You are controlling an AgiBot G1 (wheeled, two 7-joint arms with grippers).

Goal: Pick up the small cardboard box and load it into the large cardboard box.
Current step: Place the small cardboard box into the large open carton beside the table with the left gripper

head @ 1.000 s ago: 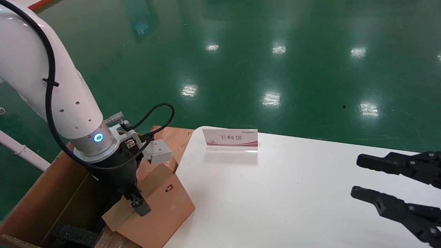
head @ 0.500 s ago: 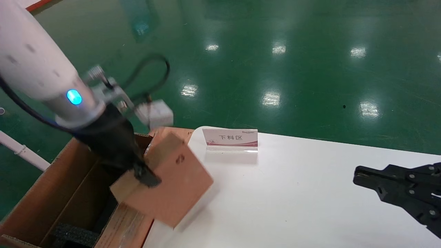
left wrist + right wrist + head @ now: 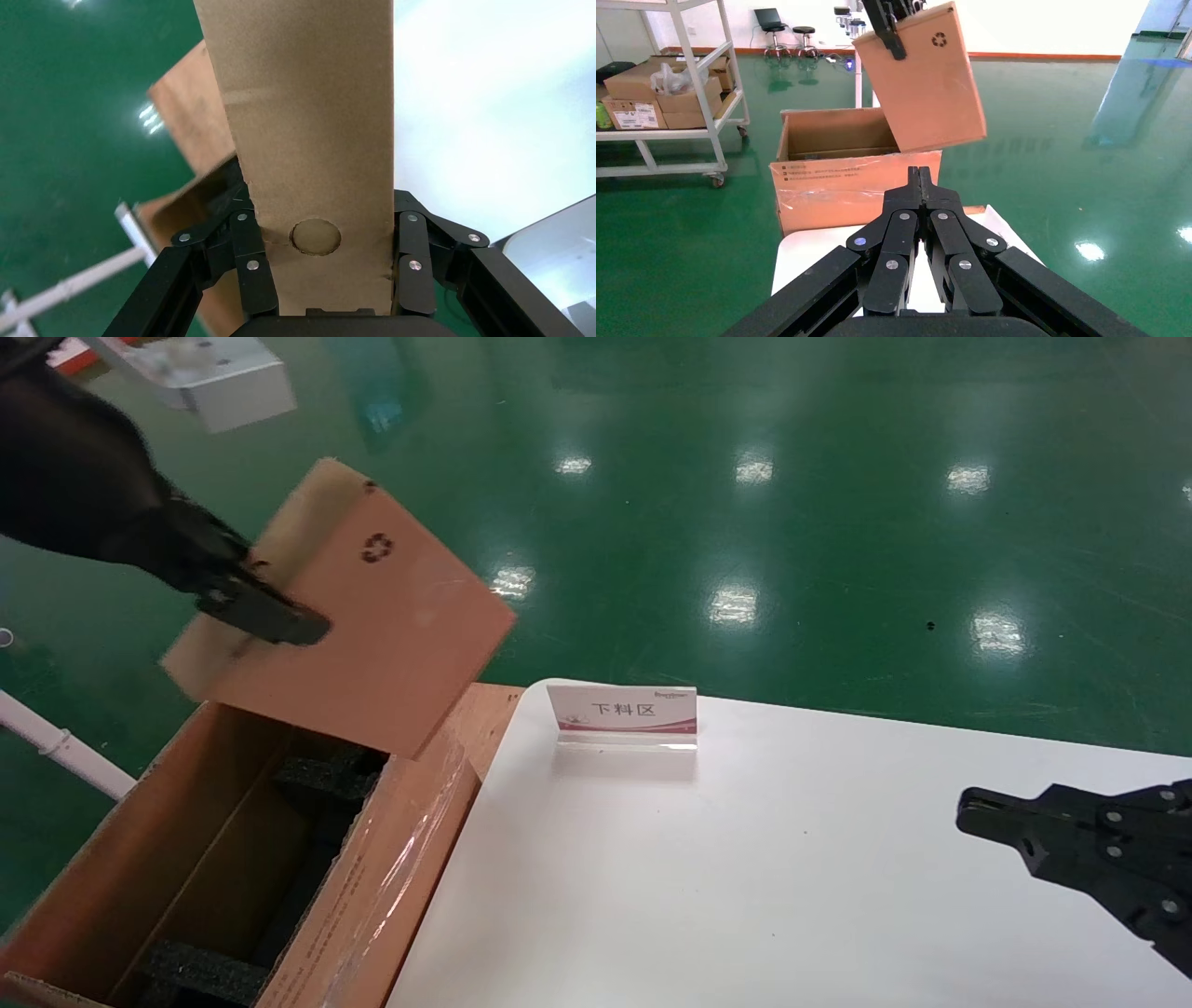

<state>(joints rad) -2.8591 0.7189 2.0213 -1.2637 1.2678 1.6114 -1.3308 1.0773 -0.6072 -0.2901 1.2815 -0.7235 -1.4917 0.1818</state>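
Observation:
The small cardboard box (image 3: 372, 617), brown with a black recycling symbol, hangs tilted in the air above the far end of the large cardboard box (image 3: 140, 822). My left gripper (image 3: 265, 617) is shut on its near-left edge; in the left wrist view the box (image 3: 309, 126) fills the space between the fingers (image 3: 247, 263). The large box stands open left of the table, with black foam (image 3: 317, 775) inside and glossy tape on its right flap (image 3: 410, 822). My right gripper (image 3: 973, 803) is shut and empty over the table's right side. The right wrist view shows both boxes (image 3: 926, 77) (image 3: 842, 175).
A white table (image 3: 745, 877) with a small red-and-white sign (image 3: 624, 712) at its far edge. Green floor lies beyond. A white pipe (image 3: 56, 747) runs left of the large box. A white shelf cart with cartons (image 3: 666, 91) stands farther off.
My left gripper has lifted the small box up and to the left, from the large box's right edge to well above it. My right gripper has closed.

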